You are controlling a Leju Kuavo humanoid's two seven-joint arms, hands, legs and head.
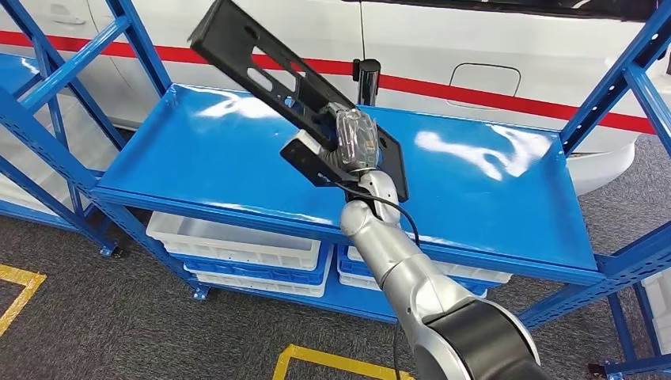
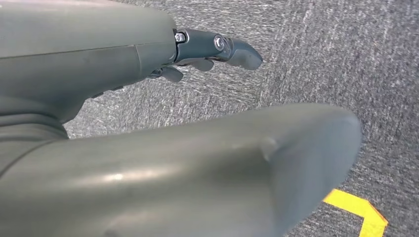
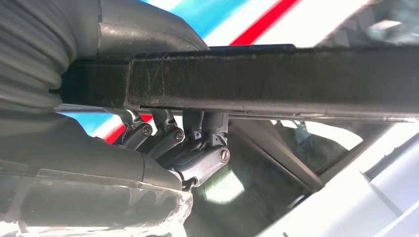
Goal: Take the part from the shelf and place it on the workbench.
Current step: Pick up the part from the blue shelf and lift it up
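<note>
My right hand (image 1: 348,142) grips a long flat black part (image 1: 253,63) with slots, held tilted up above the blue shelf (image 1: 198,158). In the right wrist view the part (image 3: 276,79) runs as a dark bar across the picture, with the thumb on one side of it and the fingers (image 3: 197,143) curled against the other. My left hand (image 2: 148,123) hangs over grey carpet, fingers apart and holding nothing.
Blue upright posts (image 1: 609,95) frame the shelf on both sides. White and blue bins (image 1: 237,241) sit on the lower level. A white car with a red stripe (image 1: 490,71) stands behind. Yellow floor tape (image 1: 316,360) marks the carpet below.
</note>
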